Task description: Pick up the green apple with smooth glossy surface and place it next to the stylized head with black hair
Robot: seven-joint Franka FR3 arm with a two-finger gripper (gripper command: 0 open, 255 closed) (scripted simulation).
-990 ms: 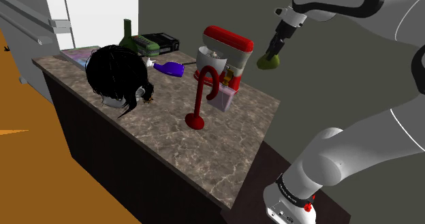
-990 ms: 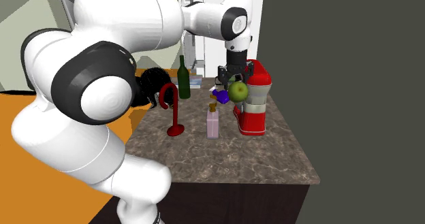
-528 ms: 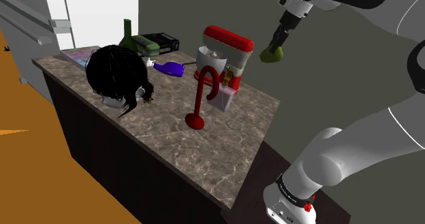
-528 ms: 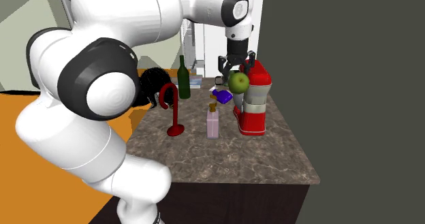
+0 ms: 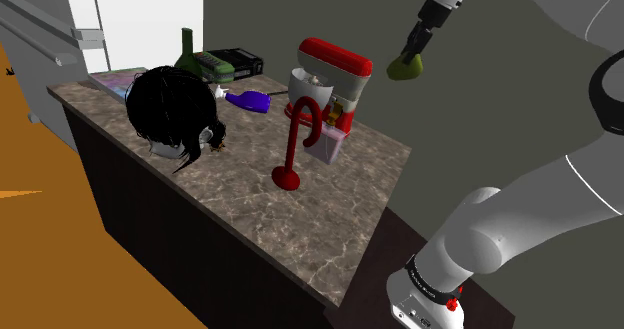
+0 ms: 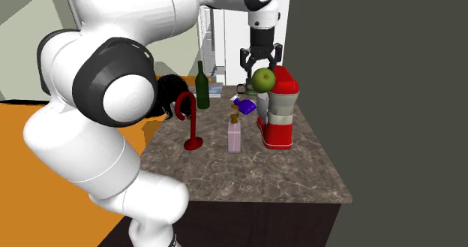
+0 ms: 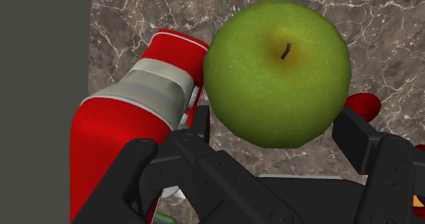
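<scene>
Nearest the wrist camera, the all-black two-finger gripper [image 7: 279, 131] was clamped on the glossy green apple [image 7: 277, 73], a finger pressed to each side and the stem facing the lens. Over the last second the arm had carried the apple steadily upward. In the shoulder view it had climbed from beside the red stand mixer [image 5: 330, 82] to hang clear of it, between two and three o'clock. In the second exterior view it had risen level with the mixer's head, at its nine o'clock. Past the fruit, the wrist view showed the mixer and the brown marbled counter [image 7: 381, 25] below.

The pick looked finished and the lift nearly so, which left the carry. Farther on in the shoulder view, the red hook-shaped stand [image 5: 296, 142] stood at about seven o'clock of the mixer. Beyond it, the stylized head with black hair [image 5: 172, 117] lay at about nine o'clock of the apple, well apart. The crossing probably had to clear both mixer and stand.
</scene>
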